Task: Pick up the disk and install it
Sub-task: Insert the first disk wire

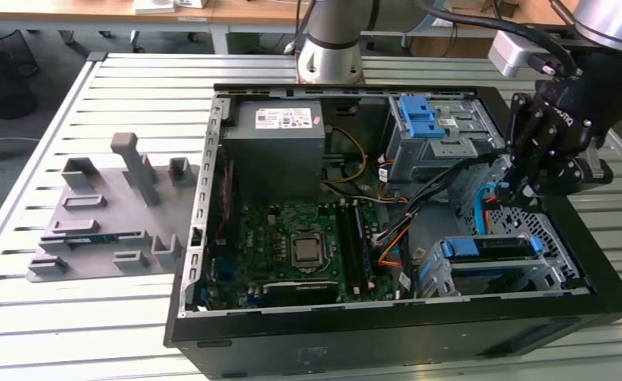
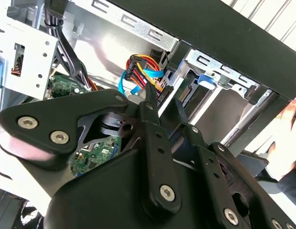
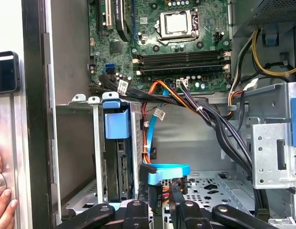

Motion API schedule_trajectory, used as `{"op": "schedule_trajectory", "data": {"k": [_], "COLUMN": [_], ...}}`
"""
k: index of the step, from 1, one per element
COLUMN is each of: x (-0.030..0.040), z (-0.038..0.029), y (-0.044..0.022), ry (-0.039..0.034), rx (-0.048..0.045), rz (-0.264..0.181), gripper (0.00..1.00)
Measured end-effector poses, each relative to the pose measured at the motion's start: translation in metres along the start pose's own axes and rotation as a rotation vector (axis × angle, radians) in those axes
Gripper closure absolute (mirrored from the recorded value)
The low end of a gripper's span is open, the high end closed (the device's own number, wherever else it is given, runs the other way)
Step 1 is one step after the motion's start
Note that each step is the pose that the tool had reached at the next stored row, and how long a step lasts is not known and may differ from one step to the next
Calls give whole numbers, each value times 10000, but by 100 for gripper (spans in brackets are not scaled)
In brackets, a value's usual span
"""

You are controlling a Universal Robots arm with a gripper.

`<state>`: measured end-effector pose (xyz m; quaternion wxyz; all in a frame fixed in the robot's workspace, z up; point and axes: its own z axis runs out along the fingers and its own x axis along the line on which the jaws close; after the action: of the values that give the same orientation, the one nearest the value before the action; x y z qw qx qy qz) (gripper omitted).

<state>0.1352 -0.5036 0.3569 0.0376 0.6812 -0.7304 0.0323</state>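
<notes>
Disk: we are seeing the disk (image 1: pixel 485 248) sitting in the drive cage (image 1: pixel 565 270) in the corner of the computer case (image 1: pixel 396 333) at the exterior view's lower right, with its blue bracket facing up.
Disk from the wrist: in the first wrist view the disk (image 3: pixel 123 171) is standing on edge between the cage's metal walls (image 3: pixel 97 143), with the blue tab of its bracket (image 3: pixel 117 125) showing above it.
Gripper: the gripper (image 1: pixel 512 193) is hanging inside the case at the exterior view's right, just beside the cage and above the case floor.
Gripper state: in the first wrist view we are seeing its fingers (image 3: pixel 147 191) standing close together with a cable plug (image 3: pixel 162 190) between them, so we are reading it as part open around the plug.
Cables: a flat blue cable (image 3: pixel 169 170) is curving over the plug, and orange and red wires (image 2: pixel 140 67) are running to it in the second wrist view.
Motherboard: the green board (image 1: pixel 289 246) is lying in the middle of the case, well apart from the gripper.
Power supply: the grey box (image 1: pixel 279 131) is sitting in the far corner of the case, at the exterior view's upper left.
Outside the case: a grey moulded tray (image 1: pixel 99 214) is lying on the slatted table (image 1: pixel 131 79) beside the case.
Person: a hand (image 3: pixel 2 205) is resting outside the case wall in the first wrist view.
</notes>
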Motion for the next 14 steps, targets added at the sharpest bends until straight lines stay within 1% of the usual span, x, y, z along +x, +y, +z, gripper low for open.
{"op": "schedule_trajectory", "data": {"k": [2,4,7,8,9,11,12,13,14], "x": [-1,-1,-1,-1,-2,-2,-1,1,2], "z": [6,10,15,17,18,20,23,26,28], "y": [0,0,0,0,0,-1,-1,-1,-1], "ry": [2,3,-9,-55,-161,-416,-514,-536,-537], "rx": [0,-1,-2,-5,-13,-30,-37,-38,-38], "rz": [5,9,10,10,8,5,4,5,5], "gripper": [70,83,84,84,84,84,84,84,84]}}
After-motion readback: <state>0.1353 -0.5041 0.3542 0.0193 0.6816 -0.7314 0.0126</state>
